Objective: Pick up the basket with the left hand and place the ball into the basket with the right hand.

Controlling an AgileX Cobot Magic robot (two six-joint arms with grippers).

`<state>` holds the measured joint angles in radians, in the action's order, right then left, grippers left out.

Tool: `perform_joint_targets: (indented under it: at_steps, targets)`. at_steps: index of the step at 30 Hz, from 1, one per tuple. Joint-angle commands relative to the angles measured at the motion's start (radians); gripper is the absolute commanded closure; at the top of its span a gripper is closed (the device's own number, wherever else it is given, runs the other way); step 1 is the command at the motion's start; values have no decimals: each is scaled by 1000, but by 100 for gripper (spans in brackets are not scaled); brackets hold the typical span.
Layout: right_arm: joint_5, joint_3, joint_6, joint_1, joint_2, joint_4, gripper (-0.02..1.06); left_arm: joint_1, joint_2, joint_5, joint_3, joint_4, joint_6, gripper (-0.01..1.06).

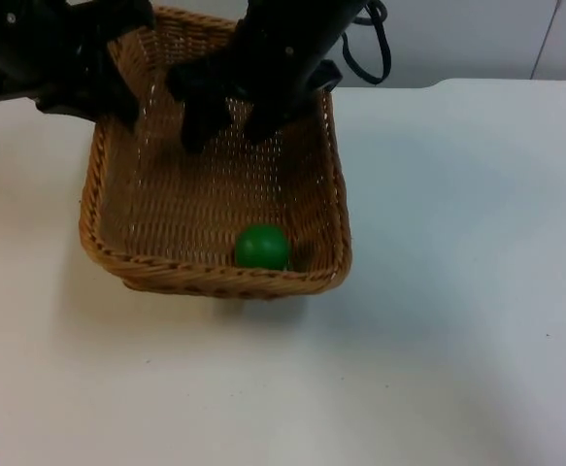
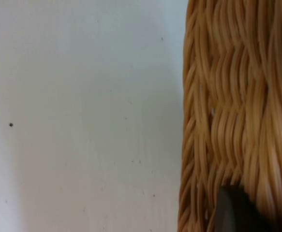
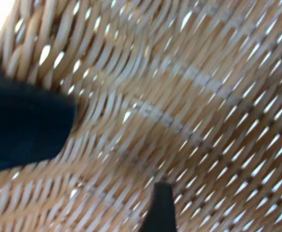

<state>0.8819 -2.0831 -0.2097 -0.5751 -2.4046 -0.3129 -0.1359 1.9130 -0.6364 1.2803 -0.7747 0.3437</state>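
The basket (image 1: 215,194) sits on the white counter (image 1: 457,291), with the green ball (image 1: 262,247) inside near its near rim. The left gripper (image 1: 117,102) grasps the basket's far-left rim. The right gripper (image 1: 226,121) hangs released over the basket's far interior.

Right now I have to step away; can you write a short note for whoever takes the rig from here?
Left gripper: shut on the basket's rim at its far left corner; the wicker wall is in its wrist view.
Right gripper: open, holding nothing, over the basket's far half, the woven floor under it.
Ball: green, lying inside the basket against the near wall.
Basket is over the white table.
Done: basket gripped, ball in the basket.
Left: probably to draw the right arm out and let go of the rim with the left gripper.
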Motion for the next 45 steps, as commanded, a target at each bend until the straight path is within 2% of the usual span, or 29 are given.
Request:
perform_joint_targets:
  at_steps: [1,7,8,10,11,12,13,14,20,23,27,34,38,42,45]
  targets:
    - [5,-25,7,-4,20,29,35,4,-9,-21,0,-29,-4,105]
    - [48,-138,43,27,45,85,37,4,-9,-30,0,-27,-4,105]
    - [63,-172,52,38,51,95,41,4,-9,-33,0,-27,-4,105]
    - [106,-238,58,68,65,102,55,4,-9,-33,0,-27,-4,105]
    - [106,-238,58,68,65,102,55,4,-9,-33,0,-27,-4,105]
    - [129,-269,63,87,70,102,68,4,-9,-32,0,-24,-4,105]
    - [156,-301,65,119,89,102,92,4,-9,-32,0,-22,-4,105]
    - [171,-314,69,139,102,102,105,4,-9,-33,0,-22,-4,105]
    - [244,-338,124,240,153,137,105,4,-9,-35,0,-19,-4,105]
    - [339,-340,150,305,196,225,105,4,-6,-35,0,-20,-4,105]
    - [339,-340,150,336,225,235,105,2,14,-48,0,-22,-4,105]
    - [339,-340,150,322,240,222,105,2,66,-52,0,-119,90,105]
    - [339,-340,150,296,240,222,105,2,124,-63,0,-349,260,105]
    - [339,-340,150,284,240,230,105,2,163,-75,2,-432,312,105]
    - [339,-340,150,284,240,230,105,2,191,-75,2,-437,317,105]
